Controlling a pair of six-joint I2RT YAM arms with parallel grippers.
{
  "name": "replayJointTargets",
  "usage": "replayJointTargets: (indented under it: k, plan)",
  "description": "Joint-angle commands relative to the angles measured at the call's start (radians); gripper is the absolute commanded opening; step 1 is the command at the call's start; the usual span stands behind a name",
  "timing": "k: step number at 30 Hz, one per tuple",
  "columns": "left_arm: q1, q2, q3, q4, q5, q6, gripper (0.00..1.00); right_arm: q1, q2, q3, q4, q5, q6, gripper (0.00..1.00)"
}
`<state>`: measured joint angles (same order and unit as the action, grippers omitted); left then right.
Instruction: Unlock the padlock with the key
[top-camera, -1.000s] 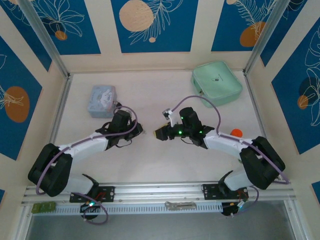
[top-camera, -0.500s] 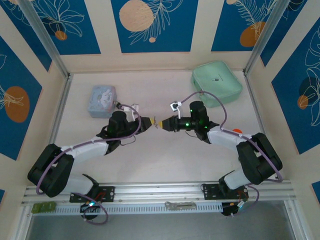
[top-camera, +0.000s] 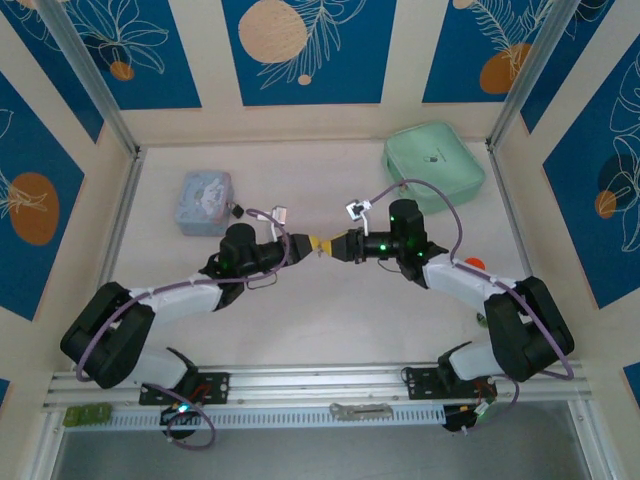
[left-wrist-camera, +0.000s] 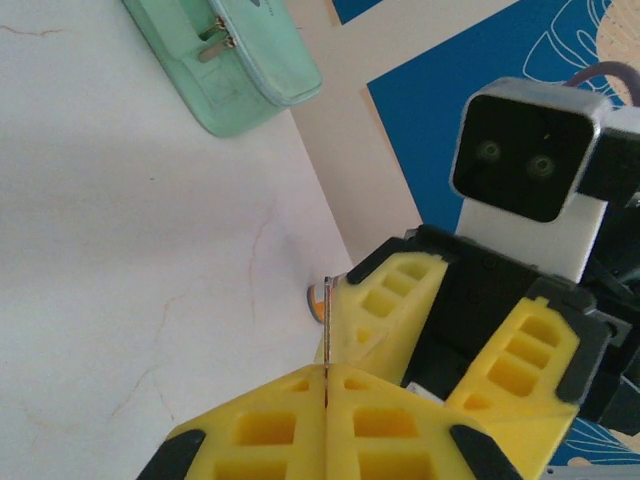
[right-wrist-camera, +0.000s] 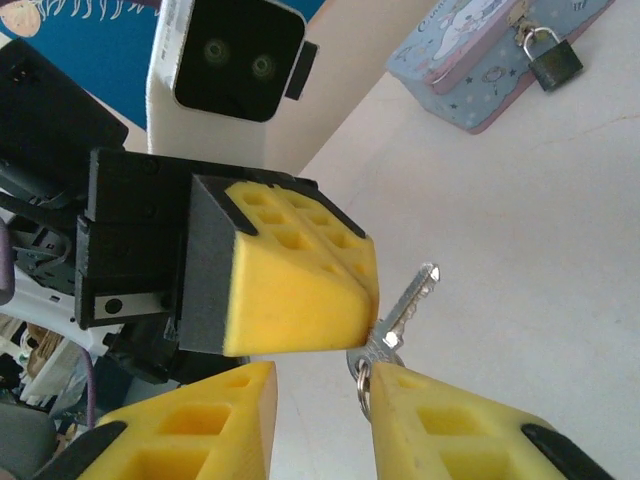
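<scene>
Left gripper (left-wrist-camera: 325, 400) pinches the key (right-wrist-camera: 402, 312) over mid-table (top-camera: 330, 310); right gripper (right-wrist-camera: 322, 390), fingers spread, meets it tip to tip. Padlock (right-wrist-camera: 554, 62) hangs on the tin (right-wrist-camera: 470, 65) near the far-left corner.

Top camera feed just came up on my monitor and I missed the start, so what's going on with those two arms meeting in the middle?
The arms meet tip to tip over the table with the key between them. The left gripper is shut on the key, blade sticking out. The right gripper is open, with one finger close beside the key but not clamped on it. The padlock hangs shut on the tin box at the back left, untouched.
</scene>
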<state>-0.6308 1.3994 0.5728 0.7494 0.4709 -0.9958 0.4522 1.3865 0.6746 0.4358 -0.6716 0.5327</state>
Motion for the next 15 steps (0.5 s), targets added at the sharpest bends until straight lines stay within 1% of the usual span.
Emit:
replayJointTargets:
  k: [1,7,11,13,14,15]
  plan:
    - [-0.017,0.006,0.002,0.078,0.006,-0.017,0.0,0.008,0.018,-0.013,0.027,-0.03,0.019,0.29]
    - [-0.029,0.008,-0.005,0.116,-0.016,-0.035,0.0,0.011,0.039,-0.013,0.048,-0.031,0.028,0.24]
    - [-0.051,0.03,0.008,0.14,-0.011,-0.046,0.0,0.011,0.049,-0.01,0.066,-0.028,0.034,0.14]
    - [-0.06,0.042,0.009,0.152,-0.011,-0.054,0.0,0.01,0.051,-0.004,0.07,-0.025,0.029,0.03]
    - [-0.065,0.047,0.009,0.161,-0.012,-0.059,0.0,0.008,0.052,0.001,0.064,-0.025,0.025,0.0]
    - [-0.067,0.05,0.006,0.169,-0.012,-0.062,0.0,0.005,0.052,0.006,0.058,-0.024,0.02,0.0]
